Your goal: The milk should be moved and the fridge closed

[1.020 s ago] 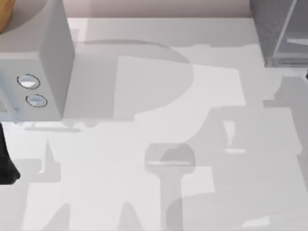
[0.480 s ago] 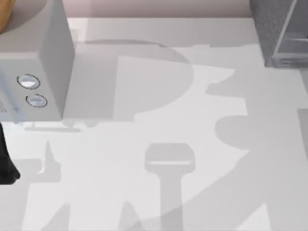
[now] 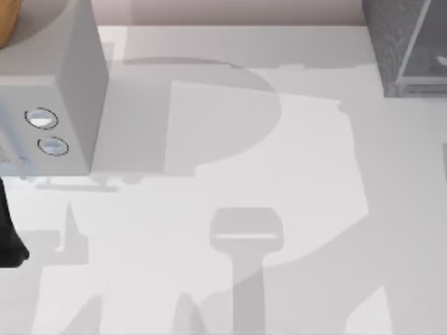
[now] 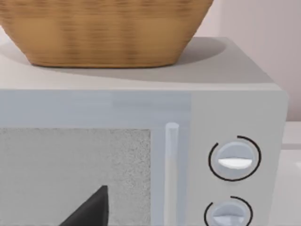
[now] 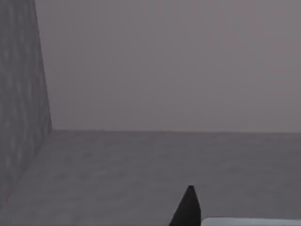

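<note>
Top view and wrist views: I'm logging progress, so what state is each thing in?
fridge: door open, panel angled out.
microwave: door shut.
basket: upright on the microwave.
right gripper: inside the fridge.
left arm: parked at the table's left edge.

Left arm (image 3: 8, 237) matte black; each tool fingertip black, pointed

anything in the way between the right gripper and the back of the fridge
Nothing visible does. In the right wrist view the right gripper faces the fridge interior, bare floor up to its back wall. The left arm sits at the table's left edge.
</note>
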`<act>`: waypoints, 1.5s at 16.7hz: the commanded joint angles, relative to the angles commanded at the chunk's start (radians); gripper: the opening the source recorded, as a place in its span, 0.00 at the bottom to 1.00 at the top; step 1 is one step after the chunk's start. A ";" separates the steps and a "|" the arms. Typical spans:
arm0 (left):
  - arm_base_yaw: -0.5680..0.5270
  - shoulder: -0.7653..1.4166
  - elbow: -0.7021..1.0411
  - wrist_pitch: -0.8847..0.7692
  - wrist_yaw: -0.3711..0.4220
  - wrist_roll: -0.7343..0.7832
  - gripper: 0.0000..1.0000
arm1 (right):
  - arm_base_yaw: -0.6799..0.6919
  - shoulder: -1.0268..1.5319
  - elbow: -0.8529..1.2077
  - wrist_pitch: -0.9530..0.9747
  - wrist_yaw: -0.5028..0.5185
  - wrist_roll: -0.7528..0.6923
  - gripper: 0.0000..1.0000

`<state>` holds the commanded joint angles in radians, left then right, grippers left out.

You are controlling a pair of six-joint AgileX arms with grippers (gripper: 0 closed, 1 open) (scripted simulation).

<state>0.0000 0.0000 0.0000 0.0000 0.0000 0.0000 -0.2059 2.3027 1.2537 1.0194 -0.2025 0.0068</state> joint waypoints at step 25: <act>0.000 0.000 0.000 0.000 0.000 0.000 1.00 | 0.000 0.000 0.000 0.000 0.000 0.000 1.00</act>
<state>0.0000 0.0000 0.0000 0.0000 0.0000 0.0000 -0.2059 2.3027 1.2537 1.0194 -0.2025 0.0068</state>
